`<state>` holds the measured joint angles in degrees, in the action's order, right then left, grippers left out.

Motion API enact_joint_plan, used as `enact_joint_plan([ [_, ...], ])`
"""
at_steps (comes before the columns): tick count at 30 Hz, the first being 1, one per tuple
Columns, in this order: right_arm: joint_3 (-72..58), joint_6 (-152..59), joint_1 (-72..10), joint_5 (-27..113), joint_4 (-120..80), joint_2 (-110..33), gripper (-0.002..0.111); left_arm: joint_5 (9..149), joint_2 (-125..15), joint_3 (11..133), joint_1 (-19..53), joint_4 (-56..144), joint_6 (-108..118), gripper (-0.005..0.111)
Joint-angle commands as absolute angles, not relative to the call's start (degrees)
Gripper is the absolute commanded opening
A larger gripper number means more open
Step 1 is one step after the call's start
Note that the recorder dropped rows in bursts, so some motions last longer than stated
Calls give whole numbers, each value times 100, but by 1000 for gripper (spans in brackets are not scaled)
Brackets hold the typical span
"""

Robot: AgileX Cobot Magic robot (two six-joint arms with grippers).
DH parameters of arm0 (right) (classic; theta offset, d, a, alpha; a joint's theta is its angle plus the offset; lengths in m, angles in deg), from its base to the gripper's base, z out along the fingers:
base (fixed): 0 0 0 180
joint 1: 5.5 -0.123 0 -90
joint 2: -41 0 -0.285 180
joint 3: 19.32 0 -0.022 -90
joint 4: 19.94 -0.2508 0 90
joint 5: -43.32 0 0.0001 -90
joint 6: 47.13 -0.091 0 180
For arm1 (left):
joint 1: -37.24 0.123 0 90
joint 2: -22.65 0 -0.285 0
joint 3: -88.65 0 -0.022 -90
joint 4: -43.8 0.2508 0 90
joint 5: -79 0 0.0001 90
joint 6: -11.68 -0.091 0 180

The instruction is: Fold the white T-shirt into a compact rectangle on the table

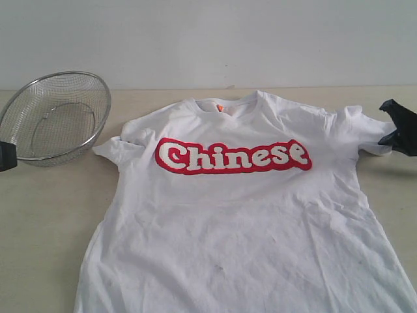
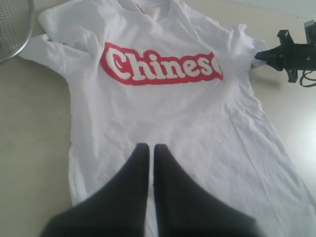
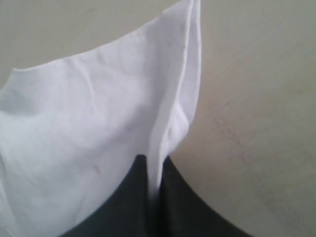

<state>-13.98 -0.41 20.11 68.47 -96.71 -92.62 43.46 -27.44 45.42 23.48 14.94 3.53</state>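
- The white T-shirt (image 1: 241,222) lies face up and spread out on the table (image 1: 45,215). It is wrinkled, and its hem runs off the near edge of my exterior view.
- The red-outlined lettering (image 1: 232,156) runs across the chest and reads the right way up. The small orange neck tag (image 1: 220,107) shows inside the collar on the far side.
- The only container I have on screen is the wire-mesh bowl (image 1: 55,117), at the far left of the table. It sits upright, with its mouth facing up.
- Inside the bowl I see its own mesh wall and base, with the tabletop showing through the wires.
- The shirt's left-hand sleeve (image 1: 120,149) is bunched up just beside the bowl's rim. I cannot tell whether cloth and wire touch.
- The right gripper (image 1: 386,138) is at the far right, at the tip of the other sleeve (image 1: 361,127).
- On the right wrist camera the fingers (image 3: 173,197) are clenched on the edge of that sleeve. A fold of white cloth rises from between them, with bare table beside it.
- The left wrist camera also picks up that gripper, side-on at the sleeve tip.
- The left gripper (image 2: 149,158) is clamped closed, its two dark fingers (image 2: 133,182) lying side by side with only a thin line between them.
- On its own camera it sits over the lower part of the shirt, well clear of the cloth.
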Motion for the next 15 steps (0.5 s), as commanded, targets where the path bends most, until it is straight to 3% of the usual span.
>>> enact_joint_plan([
  [1, -1317, 124, 1990, 6860, -9242, -9178, 0, 4427, -2726, 4534, 2365, 1447, 312, 5],
  [15, -1999, 185, 1939, 7743, -9089, -8469, 0, 4440, -2726, 4534, 2365, 1447, 312, 5],
])
